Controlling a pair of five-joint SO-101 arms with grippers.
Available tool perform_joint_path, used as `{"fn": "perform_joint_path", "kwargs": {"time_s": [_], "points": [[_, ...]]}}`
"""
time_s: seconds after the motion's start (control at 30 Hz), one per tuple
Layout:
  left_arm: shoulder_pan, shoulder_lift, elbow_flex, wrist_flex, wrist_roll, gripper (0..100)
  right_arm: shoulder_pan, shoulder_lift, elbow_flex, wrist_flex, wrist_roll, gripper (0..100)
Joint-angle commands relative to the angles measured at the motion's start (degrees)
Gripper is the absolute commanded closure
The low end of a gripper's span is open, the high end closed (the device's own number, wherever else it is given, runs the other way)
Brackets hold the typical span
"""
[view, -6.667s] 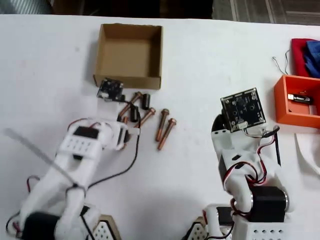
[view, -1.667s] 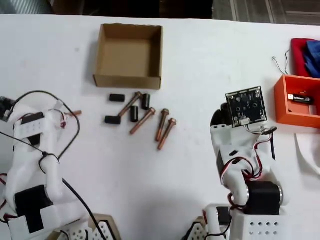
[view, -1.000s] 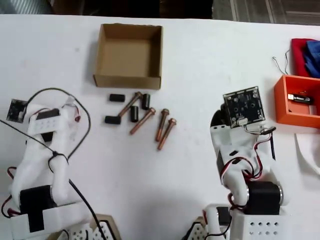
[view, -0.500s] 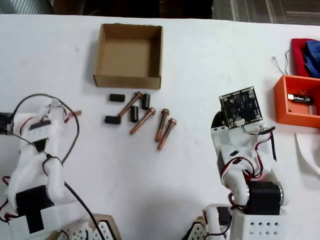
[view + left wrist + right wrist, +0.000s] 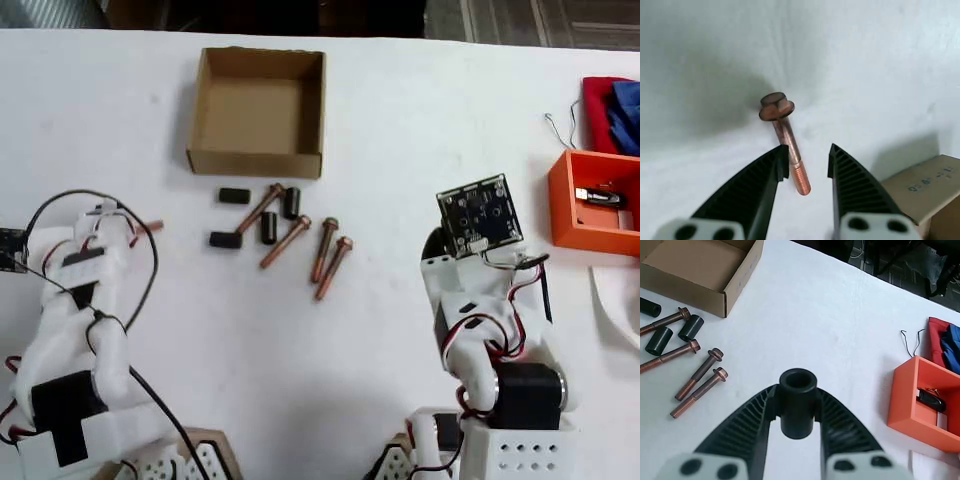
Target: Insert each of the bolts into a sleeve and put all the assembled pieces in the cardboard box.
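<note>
A copper bolt (image 5: pixel 785 135) lies on the white table at the far left (image 5: pixel 147 227). My left gripper (image 5: pixel 808 155) is open, and the bolt's threaded end sits between the fingers, against one of them. My right gripper (image 5: pixel 797 390) is shut on a black sleeve (image 5: pixel 798 410), held upright with its bore showing, over the table's right half (image 5: pixel 437 245). In front of the cardboard box (image 5: pixel 258 110) lie several bolts (image 5: pixel 324 249) and several black sleeves (image 5: pixel 269 227). The right wrist view shows the same bolts (image 5: pixel 699 374), sleeves (image 5: pixel 691 327) and box (image 5: pixel 740 285).
An orange bin (image 5: pixel 592 205) with a small dark item in it stands at the right edge, with red and blue cloth (image 5: pixel 612 110) behind it. A cardboard corner (image 5: pixel 925 185) sits close to my left gripper. Open tabletop lies between the two arms.
The left arm has left the pile and swung to the far left, where one bolt now is, settling slightly over the last half second. The right arm has barely shifted and still holds the sleeve.
</note>
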Motion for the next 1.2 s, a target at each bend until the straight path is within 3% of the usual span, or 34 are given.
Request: {"fn": "perform_joint_path", "kwargs": {"time_s": [0.0,0.37,0.5,0.7,0.77,0.83,1.03,1.1,1.17], "points": [[-1.2,4.6,-3.6,0.9,0.6,85,0.4,-0.7,-0.4,0.0,0.4,97.4],[-2.8,25.0,-29.1,25.8,1.8,85,0.4,-0.7,-0.4,-0.1,0.4,97.4],[-2.7,25.4,-31.0,29.5,1.7,97,0.3,-0.7,-0.5,-0.3,0.4,97.4],[-2.6,24.8,-31.9,30.8,-4.0,97,0.3,-0.8,-0.5,-0.3,0.4,97.5],[-1.9,23.4,-33.2,32.3,-10.8,97,0.2,-0.8,-0.4,-0.3,0.3,97.5],[-0.4,21.0,-34.7,34.9,-23.1,97,-0.1,-0.7,-0.4,-0.3,0.1,97.5],[3.0,16.4,-34.6,48.0,-78.5,97,-0.1,-0.4,-0.4,-3.2,0.0,97.5],[4.0,16.6,-33.8,48.7,-85.2,97,-0.1,-0.3,-0.2,-5.5,0.0,97.5],[4.9,16.4,-33.7,49.0,-85.1,97,-0.1,-0.3,1.8,-8.7,-0.1,97.5]]}}
